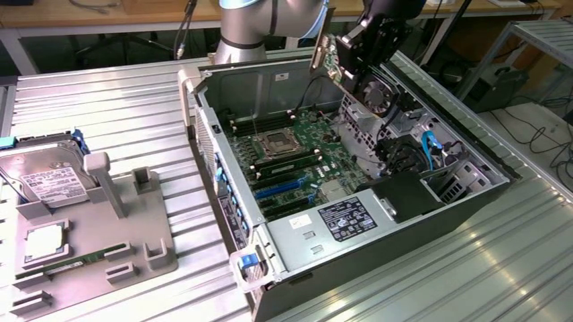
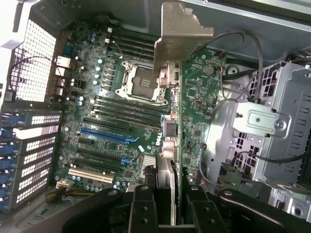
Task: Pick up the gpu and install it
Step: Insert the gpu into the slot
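My gripper hangs over the back of the open computer case, shut on the gpu. The card is held on edge, above the motherboard and clear of it. In the wrist view the gpu runs edge-on away from my gripper, its silvery bracket at the far end. One black finger sits on each side of the card. Beneath it lie the empty processor socket and the blue expansion slot.
A grey fixture on the exterior view's left holds a hard drive, a processor and a green memory stick. Inside the case are a power supply, a fan, drive cages and loose cables.
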Controlling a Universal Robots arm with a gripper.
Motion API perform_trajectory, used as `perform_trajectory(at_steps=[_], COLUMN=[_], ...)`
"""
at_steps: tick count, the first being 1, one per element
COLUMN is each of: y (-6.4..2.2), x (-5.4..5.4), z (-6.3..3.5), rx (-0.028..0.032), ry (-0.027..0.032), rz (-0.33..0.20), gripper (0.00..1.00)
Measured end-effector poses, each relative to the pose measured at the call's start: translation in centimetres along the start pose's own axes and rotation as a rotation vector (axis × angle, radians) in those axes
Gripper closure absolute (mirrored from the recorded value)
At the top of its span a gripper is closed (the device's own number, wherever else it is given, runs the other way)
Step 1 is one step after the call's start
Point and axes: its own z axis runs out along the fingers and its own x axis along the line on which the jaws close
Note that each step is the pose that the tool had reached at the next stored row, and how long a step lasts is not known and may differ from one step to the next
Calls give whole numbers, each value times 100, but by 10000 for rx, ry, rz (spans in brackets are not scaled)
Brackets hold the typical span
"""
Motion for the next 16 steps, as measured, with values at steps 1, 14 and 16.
perform_trajectory(at_steps=[1, 14, 16], y=[0, 0, 0], x=[0, 0, 0], z=[0, 0, 0], rx=[0, -11, -12], ry=[2, 39, 44], rz=[-63, -1123, -1269], gripper=[72, 72, 72])
